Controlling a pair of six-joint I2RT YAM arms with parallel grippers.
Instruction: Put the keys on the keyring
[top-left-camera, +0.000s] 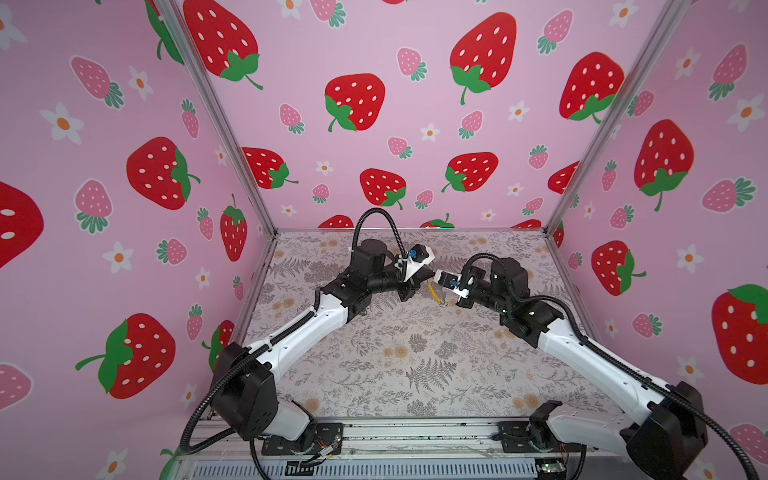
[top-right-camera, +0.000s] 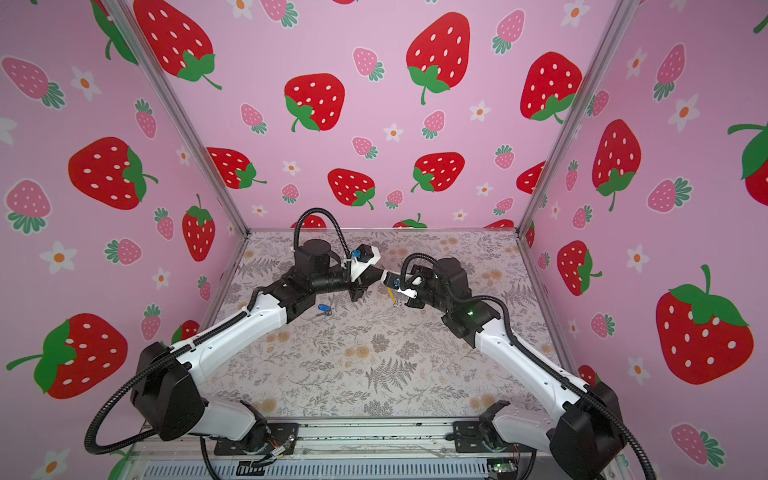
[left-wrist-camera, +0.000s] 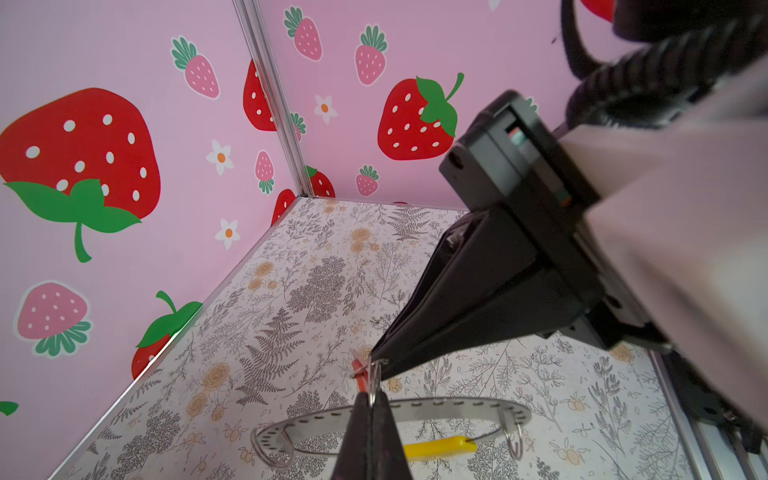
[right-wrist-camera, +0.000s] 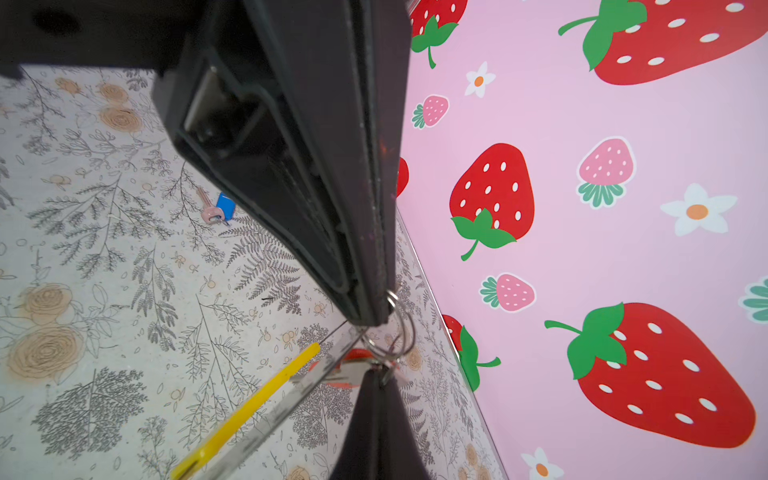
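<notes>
Both grippers meet tip to tip above the back of the table. My left gripper (left-wrist-camera: 371, 395) is shut on a small split ring (right-wrist-camera: 401, 332), and my right gripper (right-wrist-camera: 377, 374) pinches the same ring from the opposite side. A red tag (right-wrist-camera: 353, 357) hangs at that ring; its key blade is hidden. The keyring (left-wrist-camera: 436, 409), a grey perforated band with a yellow segment (left-wrist-camera: 440, 448), hangs just under the two tips; how it is attached I cannot tell. The blue-tagged key (top-right-camera: 324, 308) lies on the table beside the left arm.
A floral mat (top-left-camera: 415, 353) covers the table. Pink strawberry walls (top-left-camera: 374, 124) close in the back and both sides behind metal corner posts. The arm bases are bolted to a rail (top-left-camera: 415, 436) along the front edge.
</notes>
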